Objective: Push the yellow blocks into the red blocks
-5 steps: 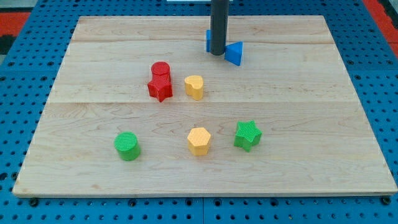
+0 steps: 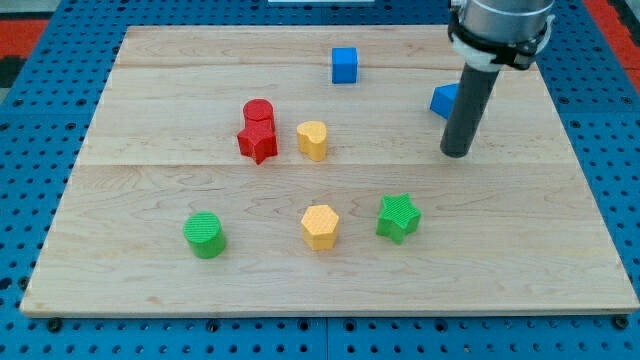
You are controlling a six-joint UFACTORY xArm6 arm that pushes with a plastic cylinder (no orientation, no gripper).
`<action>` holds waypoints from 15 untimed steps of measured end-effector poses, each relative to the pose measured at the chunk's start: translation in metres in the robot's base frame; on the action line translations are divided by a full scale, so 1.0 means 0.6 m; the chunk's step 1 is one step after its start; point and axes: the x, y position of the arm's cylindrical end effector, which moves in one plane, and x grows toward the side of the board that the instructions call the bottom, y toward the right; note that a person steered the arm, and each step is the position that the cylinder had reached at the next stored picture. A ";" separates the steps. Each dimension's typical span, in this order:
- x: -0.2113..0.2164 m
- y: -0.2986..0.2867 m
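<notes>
My tip (image 2: 455,153) rests on the wooden board (image 2: 150,260) at the view's right, well right of all yellow and red blocks. A red cylinder (image 2: 258,111) and a red star (image 2: 257,141) touch each other left of centre. A rounded yellow block (image 2: 312,140) stands just right of the red star, a small gap between them. A yellow hexagon (image 2: 320,226) sits lower, near the middle, apart from the reds.
A blue cube (image 2: 344,65) sits near the view's top. A blue triangle (image 2: 445,99) is partly hidden behind my rod. A green star (image 2: 398,217) lies right of the yellow hexagon. A green cylinder (image 2: 204,235) is at the lower left.
My rod moved from the top centre to the right and downward. The blue triangle shifted right with it. The blue cube is now uncovered. Yellow and red blocks have not moved.
</notes>
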 end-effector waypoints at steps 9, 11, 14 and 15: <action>0.184 -0.349; 0.096 -0.349; 0.157 -0.294; 0.074 -0.297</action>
